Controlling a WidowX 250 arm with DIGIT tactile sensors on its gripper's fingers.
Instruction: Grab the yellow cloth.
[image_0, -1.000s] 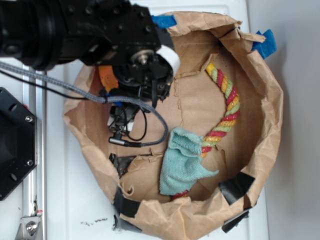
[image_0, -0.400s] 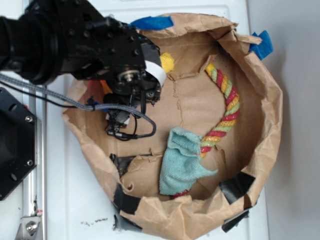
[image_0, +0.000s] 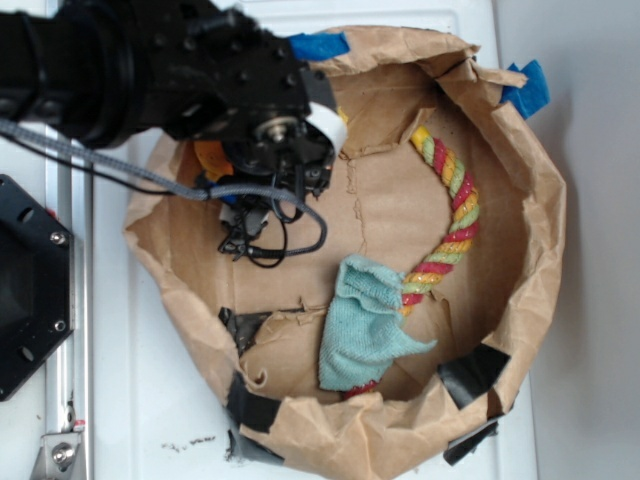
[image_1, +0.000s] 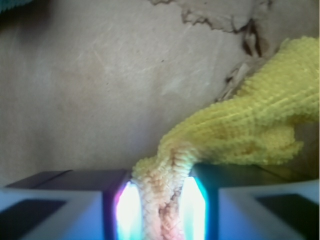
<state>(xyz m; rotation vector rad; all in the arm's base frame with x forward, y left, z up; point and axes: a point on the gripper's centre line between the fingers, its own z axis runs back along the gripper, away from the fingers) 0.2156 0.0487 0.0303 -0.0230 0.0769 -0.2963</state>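
- Yellow cloth (image_1: 240, 130): fuzzy terry, one pinched fold caught between my jaws; the rest trails up and right over the brown paper floor. In the exterior view only a yellow sliver (image_0: 343, 116) shows past my wrist.
- Jaws: clenched on the yellow cloth, a fingertip (image_1: 70, 200) pressing on each side of the fold.
- Paper bag (image_0: 545, 250): torn, rolled-down rim, patched with black and blue tape, standing on the white desk (image_0: 150, 420).
- Teal cloth (image_0: 365, 330): crumpled, lower middle of the bag, well apart from my jaws.
- Twisted rope (image_0: 455, 215): red, yellow, green; curved along the right side, its lower end touching the teal cloth.
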